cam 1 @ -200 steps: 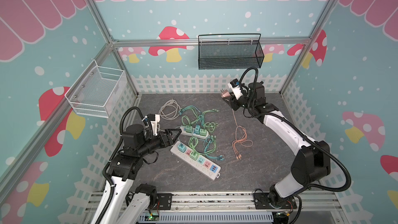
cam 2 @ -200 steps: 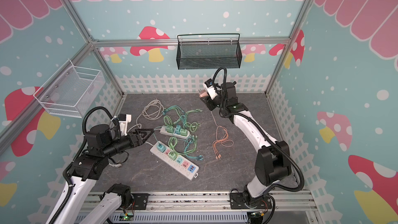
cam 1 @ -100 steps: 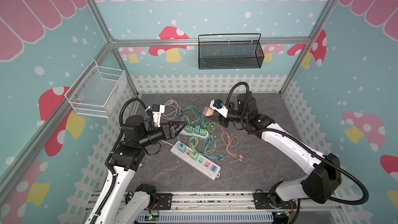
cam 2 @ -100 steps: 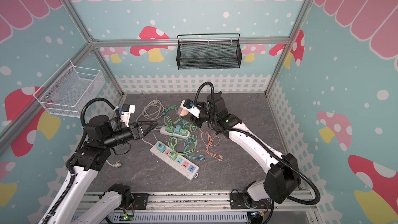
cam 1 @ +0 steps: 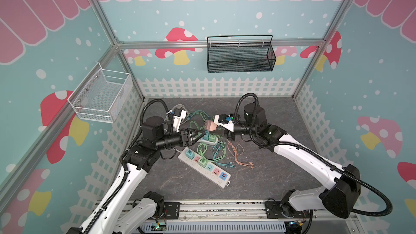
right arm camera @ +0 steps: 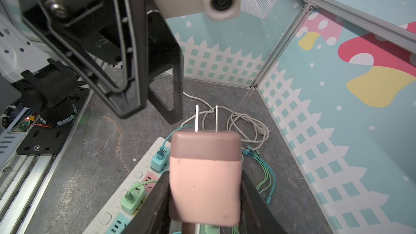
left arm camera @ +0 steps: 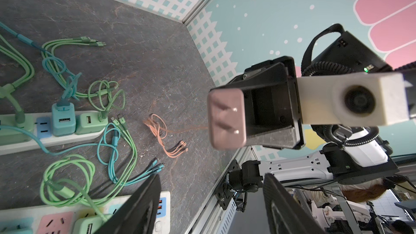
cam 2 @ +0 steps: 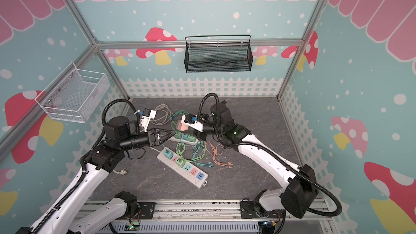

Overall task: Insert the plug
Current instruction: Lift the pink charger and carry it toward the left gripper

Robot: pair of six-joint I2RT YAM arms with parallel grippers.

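Right gripper (left arm camera: 246,115) is clamped on the pink plug (cam 1: 210,126), held in the air with its two prongs toward 9 o'clock in both top views. Left gripper (left arm camera: 211,177) sits just beside the plug at 8 o'clock, jaws apart and empty. Far power strip (cam 1: 208,141) lies at 6 o'clock of the plug, near power strip (cam 1: 203,168) beyond it. Orange cable (cam 1: 238,154) lies at 4 o'clock. Any lettering is too small to read.

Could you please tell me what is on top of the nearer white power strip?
A teal adapter and a green adapter are plugged in; the sockets beneath them are hidden.
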